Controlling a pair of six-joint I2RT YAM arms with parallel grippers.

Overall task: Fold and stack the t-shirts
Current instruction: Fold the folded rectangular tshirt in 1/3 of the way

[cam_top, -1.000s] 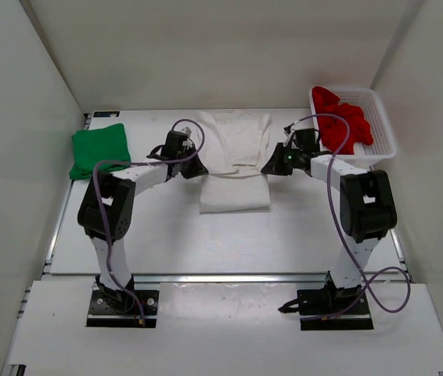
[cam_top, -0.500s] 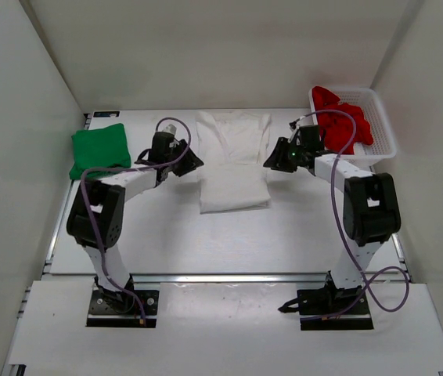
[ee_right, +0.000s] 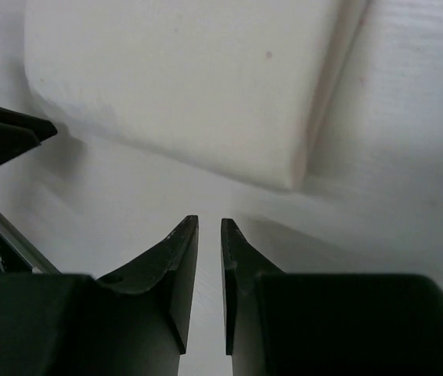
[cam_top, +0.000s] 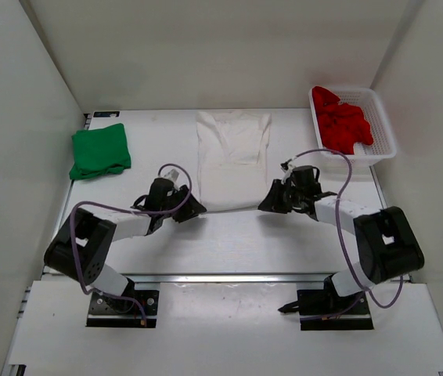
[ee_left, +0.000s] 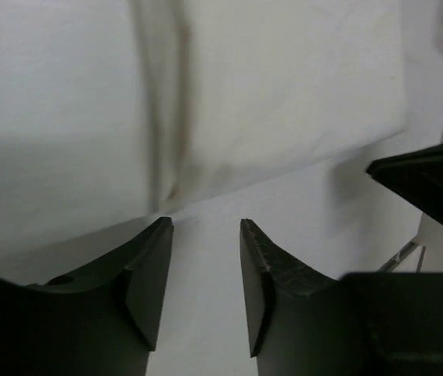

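Note:
The white t-shirt (cam_top: 233,160) lies flat as a long narrow strip in the middle of the table. It fills the top of the left wrist view (ee_left: 284,94) and the right wrist view (ee_right: 182,78). My left gripper (cam_top: 194,210) (ee_left: 206,223) sits low at the shirt's near left corner, open, with only bare table between its fingers. Just off the near right corner, my right gripper (cam_top: 267,205) (ee_right: 209,221) stands open by a narrow gap and holds nothing. A folded green t-shirt (cam_top: 100,153) rests at the far left. The red t-shirt (cam_top: 343,121) is bunched in the basket.
A white mesh basket (cam_top: 382,129) stands at the far right corner against the wall. White walls close in the table on three sides. The two grippers face each other across the shirt's near edge, each showing in the other's wrist view.
Both arms have drawn back from the shirt's mid sides to its near corners. Both grippers went from shut to open, the right one only slightly. The shirt now lies uncovered.

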